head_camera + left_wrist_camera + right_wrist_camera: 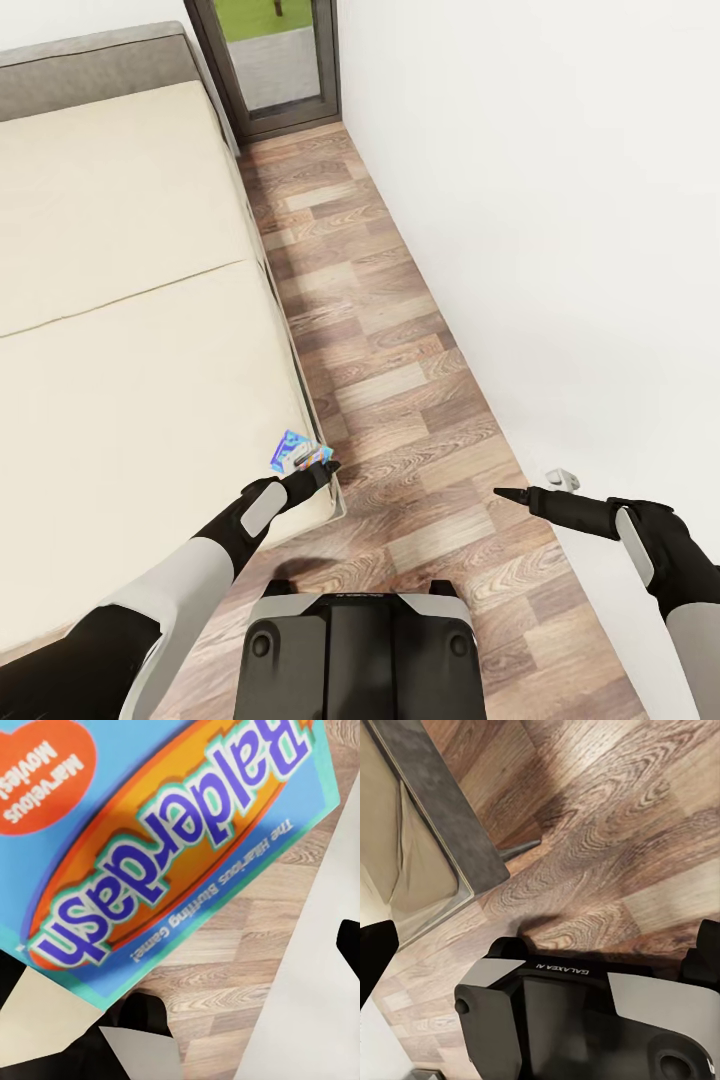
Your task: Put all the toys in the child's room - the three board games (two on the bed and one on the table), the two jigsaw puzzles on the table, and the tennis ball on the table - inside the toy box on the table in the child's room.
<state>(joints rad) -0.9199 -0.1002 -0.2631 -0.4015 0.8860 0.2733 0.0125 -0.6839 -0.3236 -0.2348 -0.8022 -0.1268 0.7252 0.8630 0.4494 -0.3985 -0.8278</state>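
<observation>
A small blue board game [296, 450] lettered Balderdash [165, 847] lies at the near right corner of the bed [120, 300], by the mattress edge. My left gripper [325, 468] reaches over that corner, its tip at the box's near corner. In the left wrist view the box sits close in front of this gripper [178, 960], whose dark fingers [349, 945] stand wide apart; I cannot tell if they touch it. My right gripper [500, 492] hangs over the floor by the wall, open [540, 956] and empty. The table, toy box, jigsaw puzzles and tennis ball are out of view.
A strip of wooden floor [400, 380] runs between the bed's grey frame [442, 810] and a white wall [560, 250] to a glass door [275, 60] at the far end. My base [360, 640] stands on this strip. A small white fitting [563, 480] sits low on the wall.
</observation>
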